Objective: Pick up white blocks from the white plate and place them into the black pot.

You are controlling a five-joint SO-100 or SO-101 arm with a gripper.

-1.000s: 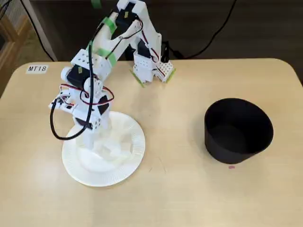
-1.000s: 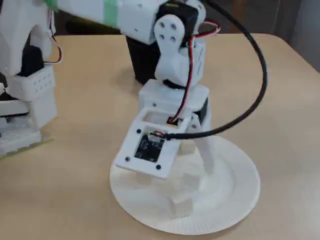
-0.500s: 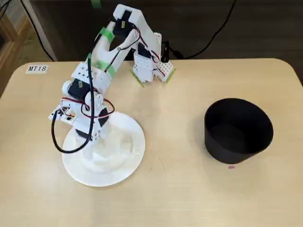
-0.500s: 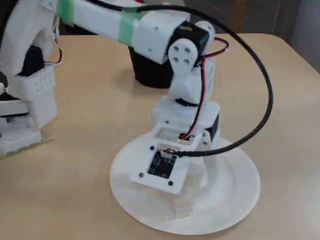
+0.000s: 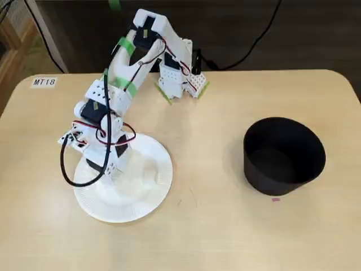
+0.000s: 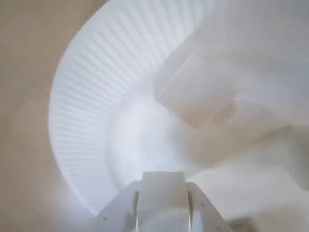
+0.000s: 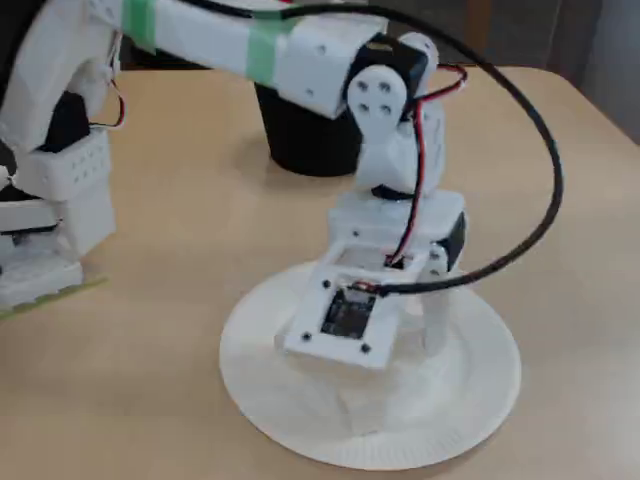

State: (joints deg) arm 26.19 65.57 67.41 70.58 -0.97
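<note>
The white two-finger gripper [image 5: 108, 176] reaches down onto the round white paper plate with its finely ribbed rim [image 5: 161, 191], the fingertips low over the plate's left half in the fixed view from above. In the wrist view one small off-white matte cube [image 6: 195, 90] lies on the plate's smooth floor ahead of the gripper and a little to the right, apart from it. At the bottom edge of that view a second pale block [image 6: 162, 195] sits between the two white fingers [image 6: 118, 212], which flank it closely; whether they actually press on it cannot be told. In the low fixed view the camera mount hides only one of the fingertips, and a blurred pale cube [image 7: 362, 410] shows under it. The matte black cylindrical pot [image 5: 284, 155] stands well apart from the gripper, to the right on the tan tabletop [image 5: 214, 226].
</note>
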